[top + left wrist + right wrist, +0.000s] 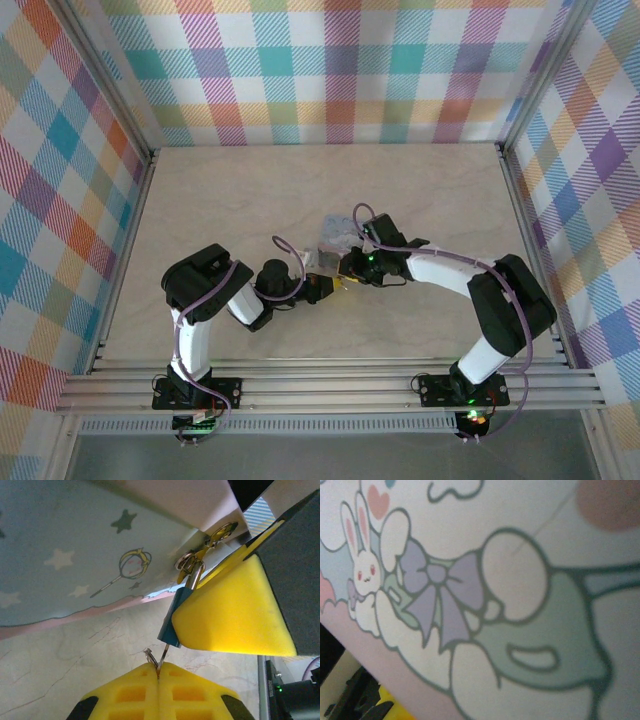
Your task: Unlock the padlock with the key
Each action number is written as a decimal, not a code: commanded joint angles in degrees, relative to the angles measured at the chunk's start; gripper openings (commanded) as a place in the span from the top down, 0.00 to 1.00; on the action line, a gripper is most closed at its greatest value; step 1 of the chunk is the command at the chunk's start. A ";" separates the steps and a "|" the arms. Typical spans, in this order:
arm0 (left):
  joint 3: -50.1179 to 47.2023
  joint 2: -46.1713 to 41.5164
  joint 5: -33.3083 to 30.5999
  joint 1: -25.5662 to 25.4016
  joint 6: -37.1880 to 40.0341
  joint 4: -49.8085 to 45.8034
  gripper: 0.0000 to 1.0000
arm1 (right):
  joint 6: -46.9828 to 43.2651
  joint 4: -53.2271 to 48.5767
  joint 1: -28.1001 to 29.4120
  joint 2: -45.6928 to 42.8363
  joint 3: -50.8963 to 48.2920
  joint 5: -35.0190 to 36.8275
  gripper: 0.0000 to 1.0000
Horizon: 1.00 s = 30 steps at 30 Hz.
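In the left wrist view my left gripper (159,669) is shut on a small silver key (164,656), whose ring (149,655) sticks out beside the pads. The key's blade reaches up to the bottom of the tiny blue-teal padlock (175,615). Its shackle hangs through the brass hasp (200,555) of the pale blue tin box (65,545). My right gripper's yellow pad (230,615) presses on the padlock, which is partly hidden behind it. From above, the left gripper (322,289) and right gripper (347,272) meet just in front of the tin box (335,238).
The tin box's cartoon print (520,580) sits very close to the right wrist camera. Plaid walls (60,200) enclose the beige table (230,190) on three sides. An aluminium rail (330,385) runs along the near edge.
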 commanded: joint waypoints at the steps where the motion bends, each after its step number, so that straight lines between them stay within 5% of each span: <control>1: -1.39 0.93 -1.96 -0.77 3.03 3.00 1.00 | 5.68 -5.03 0.70 0.46 -3.56 -0.41 0.72; 9: -0.68 2.60 -2.71 -1.24 3.20 3.00 1.00 | 9.82 -2.42 1.03 -6.06 -8.77 5.16 0.53; 30: -0.65 4.24 -3.47 -2.18 0.83 2.76 1.00 | 27.14 16.10 4.90 -8.66 -14.51 16.42 0.43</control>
